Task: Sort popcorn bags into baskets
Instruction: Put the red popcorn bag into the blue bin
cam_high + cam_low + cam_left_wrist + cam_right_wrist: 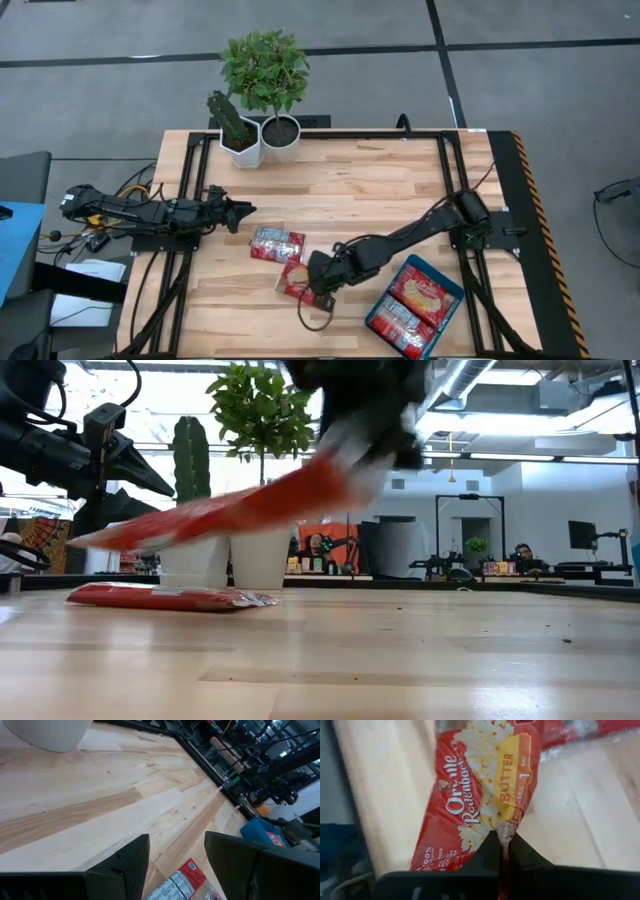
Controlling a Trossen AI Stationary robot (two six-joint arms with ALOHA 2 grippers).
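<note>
A red popcorn bag is held by my right gripper near the middle of the table's near half. In the low view this bag slants in the air. A second bag lies flat on the wood just beyond it, also visible in the low view. The teal basket sits at the near right with two bags inside. My left gripper hovers open over the table's left side, its fingers spread over bare wood beside a bag's end. My right gripper pinches the bag's thin sealed edge between its two shut fingers, at the middle of that edge. The fingers come from the table's right, slanting down. The bag is lifted clear of the table and tilted, its free end lower.
Two white plant pots stand at the far edge, left of centre. Black frame rails run across the table at left and right. Bare wood lies between the pots and the basket.
</note>
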